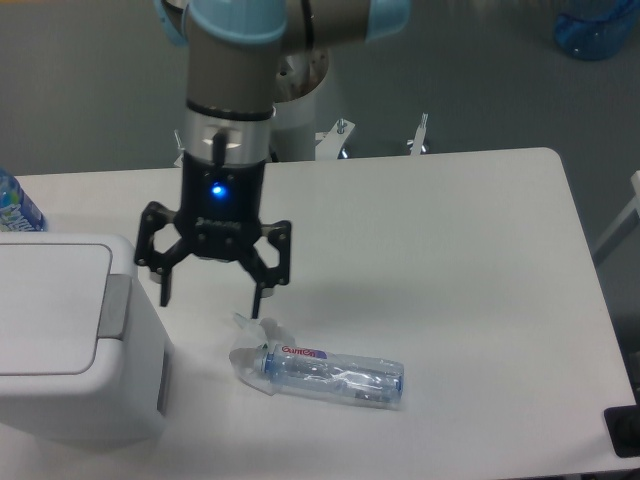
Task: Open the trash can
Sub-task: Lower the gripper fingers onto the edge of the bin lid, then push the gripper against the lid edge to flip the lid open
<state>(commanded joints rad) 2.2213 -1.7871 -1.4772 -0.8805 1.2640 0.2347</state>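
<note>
Item: trash can (70,340), lid down, at the table's (470,250) front-left corner.
White rigid plastic bin, likely light and smooth-sided, so it may slide under a sideways shove; judged best worked by pressing down on the grey push strip (116,305) along the lid's right edge. Gripper (212,292) points down, fingers spread apart and empty, hovering just right of the strip. Plastic bottle (330,370) lies on its side near the front edge.

The hand (211,299), fingers spread, hangs between the shut trash can (70,340) and bottle (330,372).
</note>
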